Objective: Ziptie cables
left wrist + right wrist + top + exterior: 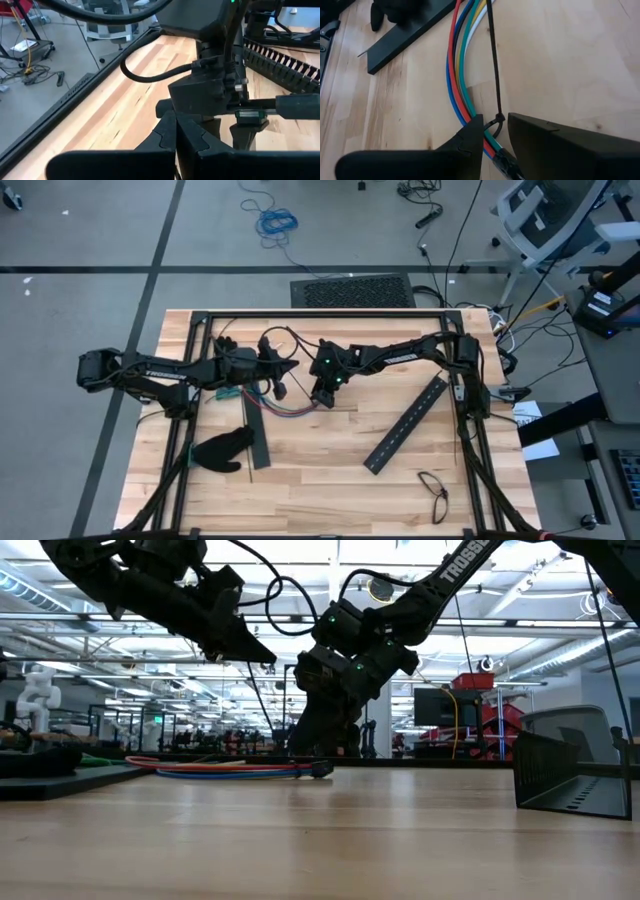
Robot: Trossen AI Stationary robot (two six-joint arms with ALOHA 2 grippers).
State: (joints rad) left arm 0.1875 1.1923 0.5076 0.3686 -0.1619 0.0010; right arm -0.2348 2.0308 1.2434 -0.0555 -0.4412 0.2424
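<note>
My right gripper (494,131) is down at the table (330,480), near its middle, and my two fingers (465,142) are a little apart, straddling the bundle of cables (457,75). Between the tips I see the ziptie (493,60): its dark strip runs straight down to the wires and ends in a small loop with its head right at my fingertips, wrapped about the bundle there. The tips sit just beside that head, but I cannot tell whether they are really pinching it or only touching it.

The cables lie flat on the wood, red, blue, green, yellow and white running side by side in a gentle curve. From above, the bundle (285,408) stretches from my right gripper (322,393) toward the left side of the table. From table height the cables (225,769) lie low on the surface, one end at the foot of my right gripper (318,755).

My left gripper (282,366) hangs above the table just beside the right one, off the wood, its fingers (172,137) pressed together on the ziptie's tail.

A plain black bar (258,435) lies near the cables with a black glove (222,450) beside it. A second bar (407,423) lies slanted on the right half of the table, well apart from the bundle.
</note>
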